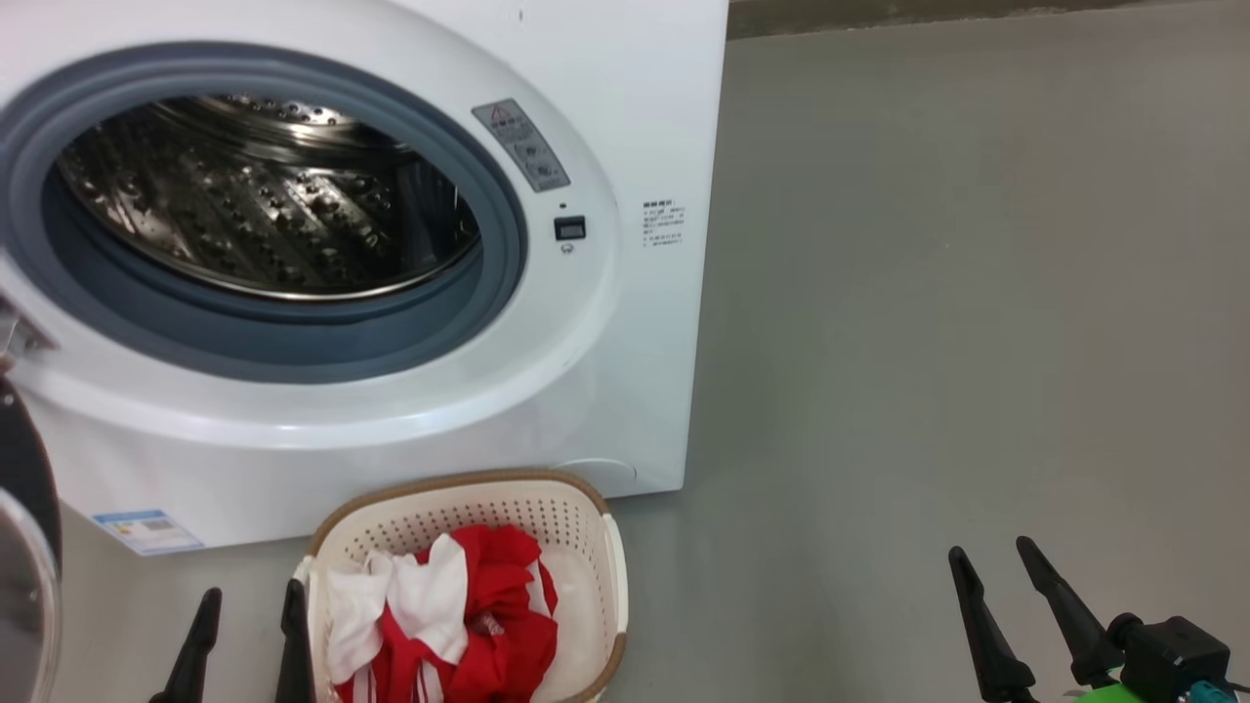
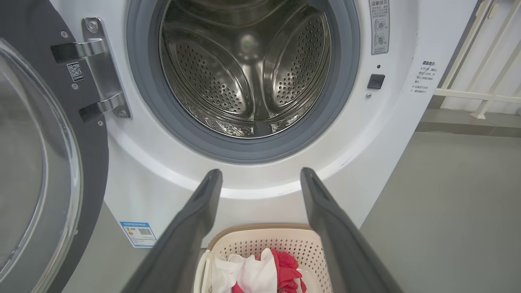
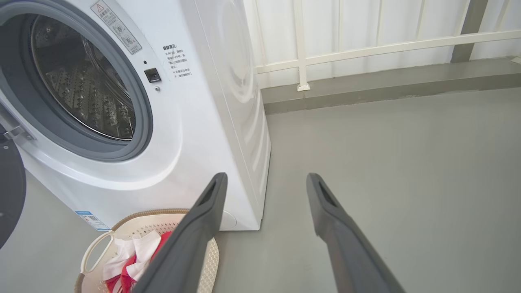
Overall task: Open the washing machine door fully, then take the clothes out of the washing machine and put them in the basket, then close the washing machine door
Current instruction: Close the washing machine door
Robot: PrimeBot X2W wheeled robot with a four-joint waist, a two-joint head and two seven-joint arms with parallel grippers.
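Now the door (image 2: pixel 87 171) of the washing machine (image 1: pixel 605 371) is standing swung wide to the left, hanging on its metal hinge (image 2: pixel 101 69). It is being judged as a stiff and rather heavy part. Its glossy black rim may be slippery, and its glass bowl should not be knocked. Probably it is better pushed on the free edge of the rim, far from the hinge, than pinched.

The drum (image 2: pixel 244 69) is showing bare steel, and no cloth is being seen inside it. The basket (image 1: pixel 459 485) is sitting on the floor (image 1: pixel 928 293) just in front of the machine, below the opening. The clothes (image 1: pixel 488 605), red and white and soft, are lying heaped in it, more toward its left side.

Both tools are being held wide open and nothing is being gripped. The left tool (image 1: pixel 251 610) is hovering just beside the left wall of the basket. The right tool (image 1: pixel 996 586) is hanging well apart from it, over bare floor.
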